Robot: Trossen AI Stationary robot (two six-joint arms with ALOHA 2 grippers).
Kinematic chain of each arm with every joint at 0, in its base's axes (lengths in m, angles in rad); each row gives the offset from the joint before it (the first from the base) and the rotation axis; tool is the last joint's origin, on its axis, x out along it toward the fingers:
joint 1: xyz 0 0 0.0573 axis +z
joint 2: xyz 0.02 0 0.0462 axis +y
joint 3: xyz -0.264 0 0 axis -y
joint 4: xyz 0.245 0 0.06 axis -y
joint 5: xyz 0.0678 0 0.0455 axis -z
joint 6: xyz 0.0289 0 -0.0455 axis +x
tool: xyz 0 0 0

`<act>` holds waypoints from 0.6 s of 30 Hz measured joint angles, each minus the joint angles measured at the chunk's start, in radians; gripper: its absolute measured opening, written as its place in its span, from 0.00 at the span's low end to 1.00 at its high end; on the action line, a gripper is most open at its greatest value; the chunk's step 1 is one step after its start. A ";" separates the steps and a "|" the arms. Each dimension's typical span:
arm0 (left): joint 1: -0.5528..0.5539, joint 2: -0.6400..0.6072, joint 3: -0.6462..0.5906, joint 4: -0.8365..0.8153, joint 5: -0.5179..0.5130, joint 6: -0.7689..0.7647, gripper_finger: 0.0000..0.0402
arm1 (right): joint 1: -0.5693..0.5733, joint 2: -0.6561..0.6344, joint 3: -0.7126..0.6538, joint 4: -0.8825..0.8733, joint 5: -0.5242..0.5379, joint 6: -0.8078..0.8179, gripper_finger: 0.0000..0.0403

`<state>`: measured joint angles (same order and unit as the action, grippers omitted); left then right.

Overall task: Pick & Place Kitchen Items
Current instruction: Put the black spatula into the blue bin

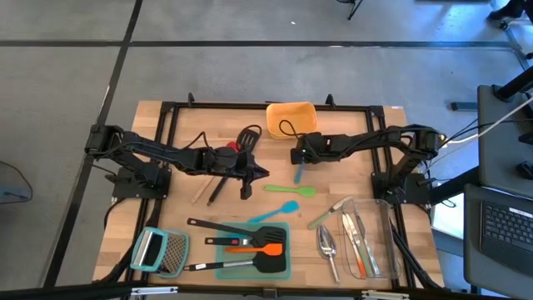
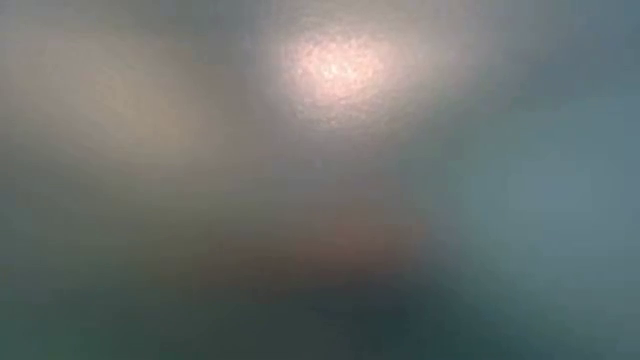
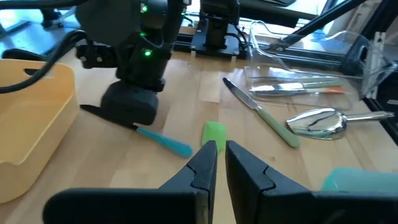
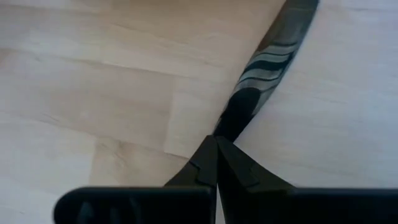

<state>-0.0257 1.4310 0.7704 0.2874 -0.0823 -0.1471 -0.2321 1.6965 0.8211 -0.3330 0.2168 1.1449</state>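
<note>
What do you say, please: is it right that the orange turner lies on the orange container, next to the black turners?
Not quite. The orange turner lies on the teal tray, not on the orange container, which stands at the table's far side. It is indeed next to the black turners. The high view shows this.

The place looks like a robotics lab or test workshop, not a kitchen. A light wooden table [image 1: 179, 117] edged by a black metal frame [image 1: 275, 106] stands on a bare grey floor [image 1: 250, 67] crossed by dark lines. Cables [image 1: 491, 117] trail off the table's right edge toward a laptop [image 1: 504, 225] on a stand beside it.
</note>
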 joint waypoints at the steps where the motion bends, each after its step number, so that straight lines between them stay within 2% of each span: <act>1: 0.000 0.000 0.000 0.000 0.010 0.000 0.07 | 0.006 0.006 0.000 0.014 0.002 0.008 0.01; 6: 0.000 0.000 0.000 0.000 0.057 -0.006 0.07 | 0.042 0.052 0.003 0.104 0.005 0.053 0.01; 12: 0.000 0.000 0.000 -0.007 0.058 -0.008 0.07 | 0.086 0.087 0.004 0.209 0.004 0.082 0.01; 18: 0.002 0.000 0.000 -0.084 0.080 -0.016 0.07 | 0.125 0.094 -0.001 0.306 -0.003 0.082 0.01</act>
<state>-0.0238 1.4307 0.7708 0.2037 -0.0019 -0.1635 -0.1074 1.7904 0.8196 -0.0271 0.2134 1.2266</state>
